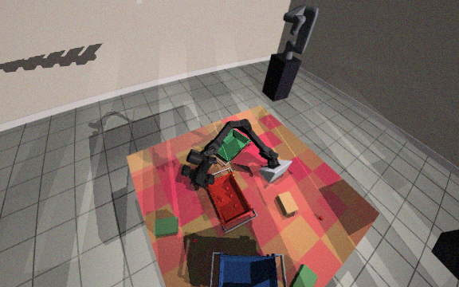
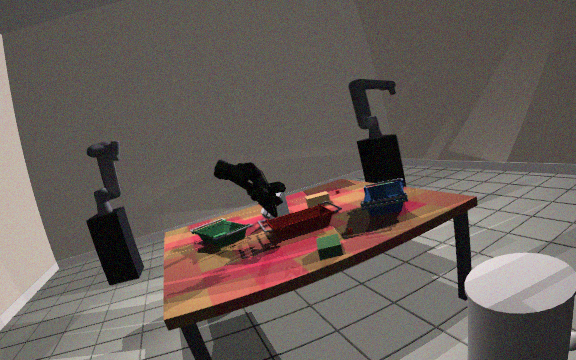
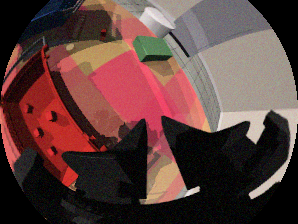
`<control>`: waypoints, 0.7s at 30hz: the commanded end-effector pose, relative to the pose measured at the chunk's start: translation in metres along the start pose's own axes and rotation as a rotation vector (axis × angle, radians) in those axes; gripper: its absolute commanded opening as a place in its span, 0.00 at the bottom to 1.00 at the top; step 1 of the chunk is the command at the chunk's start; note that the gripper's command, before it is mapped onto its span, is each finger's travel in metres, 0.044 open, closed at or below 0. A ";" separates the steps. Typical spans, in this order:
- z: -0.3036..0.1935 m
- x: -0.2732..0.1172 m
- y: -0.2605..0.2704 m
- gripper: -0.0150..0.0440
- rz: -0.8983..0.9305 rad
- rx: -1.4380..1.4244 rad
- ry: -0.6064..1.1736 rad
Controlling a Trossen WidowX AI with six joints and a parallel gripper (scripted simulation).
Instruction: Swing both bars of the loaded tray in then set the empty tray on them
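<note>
A red tray [image 1: 225,199] [image 2: 300,223] [image 3: 62,137] stands on the table with several small red blocks [image 3: 53,116] inside. Its near-end bar [image 1: 241,223] and far-end bar [image 1: 221,171] in the top view both stick out past its ends. A blue tray [image 1: 247,269] [image 2: 385,197] [image 3: 55,16] stands off its near end, a wire bar at each side, and looks empty. A green tray [image 1: 233,147] [image 2: 220,232] with wire bars lies off its far end, also looking empty. My gripper [image 1: 202,186] [image 2: 274,214] [image 3: 153,120] is nearly closed with nothing between its fingertips, beside the red tray's far end.
A green block [image 1: 166,226] [image 2: 329,245] [image 3: 152,48] lies left of the red tray in the top view. A tan block [image 1: 288,203] [image 2: 318,199] lies to its right. Another green block [image 1: 305,276] is beside the blue tray. Loose small red blocks [image 1: 320,218] [image 3: 103,34] lie on the table.
</note>
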State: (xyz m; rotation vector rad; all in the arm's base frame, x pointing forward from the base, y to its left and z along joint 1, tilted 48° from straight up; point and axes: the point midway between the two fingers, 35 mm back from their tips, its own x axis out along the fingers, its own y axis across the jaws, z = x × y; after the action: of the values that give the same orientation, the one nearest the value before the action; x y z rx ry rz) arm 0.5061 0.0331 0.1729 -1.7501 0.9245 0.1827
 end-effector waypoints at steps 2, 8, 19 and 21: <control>-0.035 -0.008 0.044 0.40 0.257 0.587 0.257; -0.053 -0.018 0.054 0.40 0.291 0.768 0.382; -0.078 -0.035 0.064 0.40 0.261 1.097 0.588; -0.078 -0.035 0.064 0.40 0.261 1.097 0.588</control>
State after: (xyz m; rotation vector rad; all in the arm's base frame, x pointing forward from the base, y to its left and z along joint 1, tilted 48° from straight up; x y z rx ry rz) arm 0.4509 -0.0053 0.1666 -1.0195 1.2525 -0.2061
